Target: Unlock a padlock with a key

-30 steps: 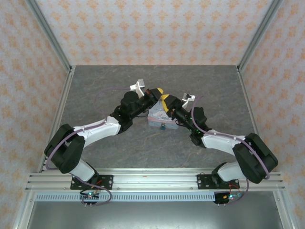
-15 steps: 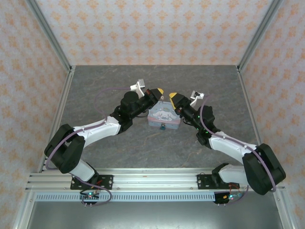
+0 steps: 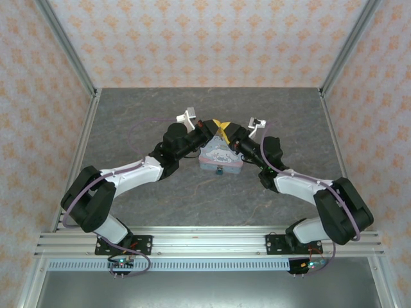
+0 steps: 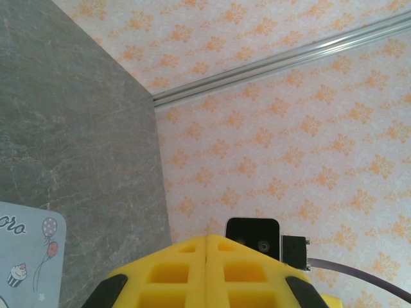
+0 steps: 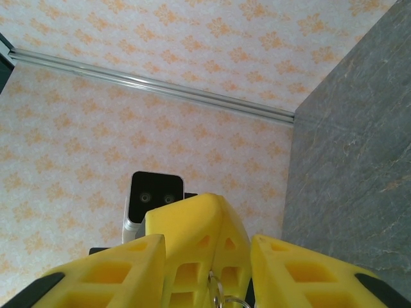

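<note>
From above, my right gripper (image 3: 224, 129) has come back in. Half a second ago it hung off to the right, well apart from my left gripper (image 3: 216, 123); now the two sets of yellow tips meet over the far edge of the tin (image 3: 220, 158). A second ago it was lower, over the tin's lid. My left arm has not moved. The tin and the padlock (image 3: 219, 171) lie where they lay on the table (image 3: 141, 109), with the small teal padlock touching the tin's near edge. From this height the tin shows a cartoon print, but I can read no writing on it.

At my left wrist, the left gripper (image 4: 207, 247) is fully closed, its two yellow fingers pressed flat together along one seam. The tin's corner (image 4: 26, 256) sits at the lower left. It bears the letters "oro", two balloons and a cupcake. My right wrist's black camera (image 4: 253, 237) looks over the fingertips.

At my right wrist, the right gripper (image 5: 205, 250) stands partly open. Its fingers (image 5: 109, 279) sit on either side of the left gripper's closed tips, very near them. A thin metal ring (image 5: 217, 290) shows at that seam. I cannot tell whether it is pinched there.
</note>
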{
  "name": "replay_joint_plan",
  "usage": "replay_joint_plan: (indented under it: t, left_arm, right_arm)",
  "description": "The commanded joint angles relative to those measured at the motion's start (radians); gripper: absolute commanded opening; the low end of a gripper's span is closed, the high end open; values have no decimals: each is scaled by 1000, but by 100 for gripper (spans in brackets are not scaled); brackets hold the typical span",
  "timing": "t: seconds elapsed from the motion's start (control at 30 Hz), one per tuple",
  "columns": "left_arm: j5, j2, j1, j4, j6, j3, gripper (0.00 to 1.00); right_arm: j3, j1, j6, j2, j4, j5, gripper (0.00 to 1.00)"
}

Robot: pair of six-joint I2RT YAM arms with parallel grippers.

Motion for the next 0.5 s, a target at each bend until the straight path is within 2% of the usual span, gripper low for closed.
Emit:
replay_joint_plan:
  t: [0.0, 0.23, 0.47]
  left_arm:
    - [16, 18, 1, 64, -17, 17, 0]
    - [10, 22, 1, 64, -19, 17, 0]
    - [-2, 24, 1, 65, -24, 19, 0]
  right_arm:
    - [36, 10, 8, 20, 77, -35, 39]
    - [35, 16, 19, 45, 93, -50, 35]
    - [-5, 21, 28, 49, 121, -33, 37]
